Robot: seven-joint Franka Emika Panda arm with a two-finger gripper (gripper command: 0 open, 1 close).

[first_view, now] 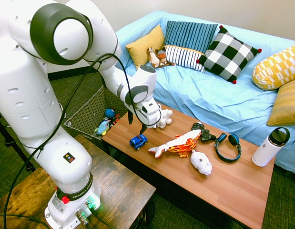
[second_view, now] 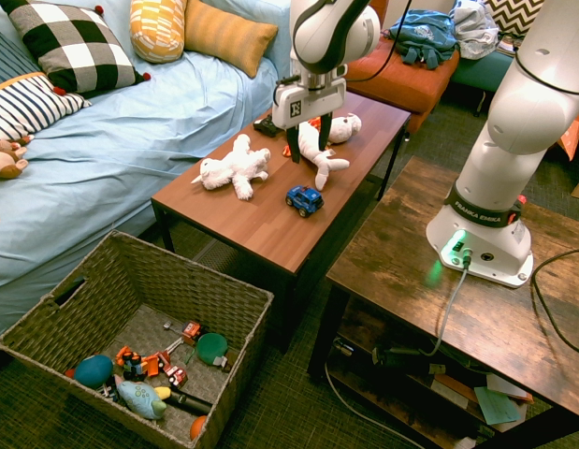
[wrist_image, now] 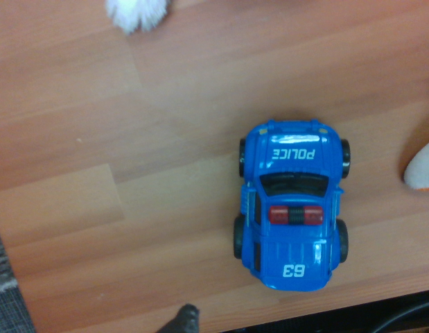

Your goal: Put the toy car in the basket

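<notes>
The toy car point(first_view: 138, 141), small, shiny blue with black wheels, stands on the wooden coffee table point(first_view: 223, 186) near its front left edge. From close above, the wrist view shows the car point(wrist_image: 292, 205) with "POLICE" and "63" printed on it. My gripper point(first_view: 136, 124) hangs open just above the car point(second_view: 305, 199), its fingers pointing down and apart, nothing between them; it also shows as the gripper point(second_view: 309, 145). The dark woven basket point(first_view: 88, 113) sits on the floor beyond the table's left end, and its rim point(second_view: 186, 273) surrounds several small toys.
A white plush dog point(first_view: 159, 117) lies right behind the gripper. An orange-and-white plush fish point(first_view: 178, 143) lies right of the car, with a white plush point(first_view: 200, 162), a game controller point(first_view: 202, 131), headphones point(first_view: 228, 143) and a bottle point(first_view: 271, 145) further along. The blue sofa point(first_view: 218, 95) runs behind.
</notes>
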